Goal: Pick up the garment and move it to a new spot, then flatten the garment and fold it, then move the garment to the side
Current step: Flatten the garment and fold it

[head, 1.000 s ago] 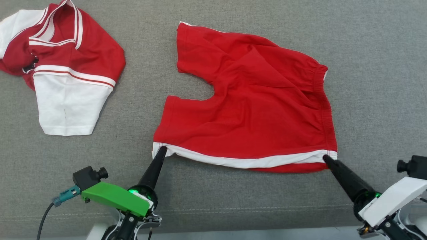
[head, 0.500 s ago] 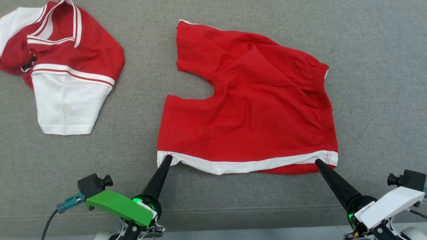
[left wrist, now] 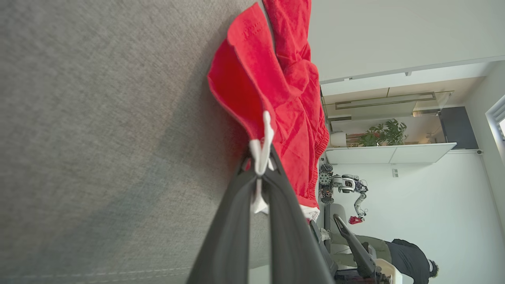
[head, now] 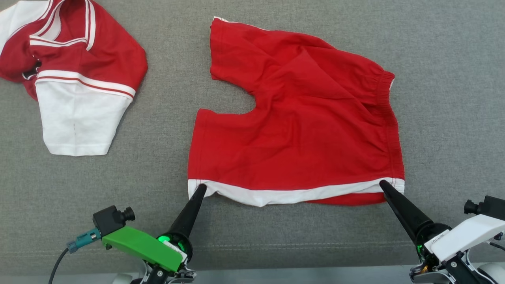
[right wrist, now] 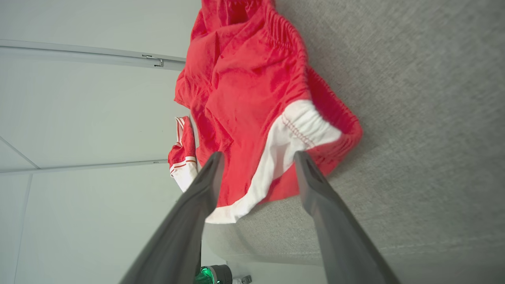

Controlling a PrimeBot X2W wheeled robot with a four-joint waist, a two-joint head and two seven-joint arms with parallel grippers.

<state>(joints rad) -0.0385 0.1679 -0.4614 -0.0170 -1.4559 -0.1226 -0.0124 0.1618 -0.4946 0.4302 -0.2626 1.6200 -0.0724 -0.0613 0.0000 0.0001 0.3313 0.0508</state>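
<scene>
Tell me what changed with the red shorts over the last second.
The left gripper, shut on the near-left hem corner of the red shorts, drew that corner toward the robot and slightly rightward. The right gripper stayed open at the near-right corner, and the red and white shirt stayed put; the camera shifted slightly.

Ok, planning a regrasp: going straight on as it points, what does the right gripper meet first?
Probably the white-trimmed corner of the red fabric shorts, between the fingers of the open right gripper.
</scene>
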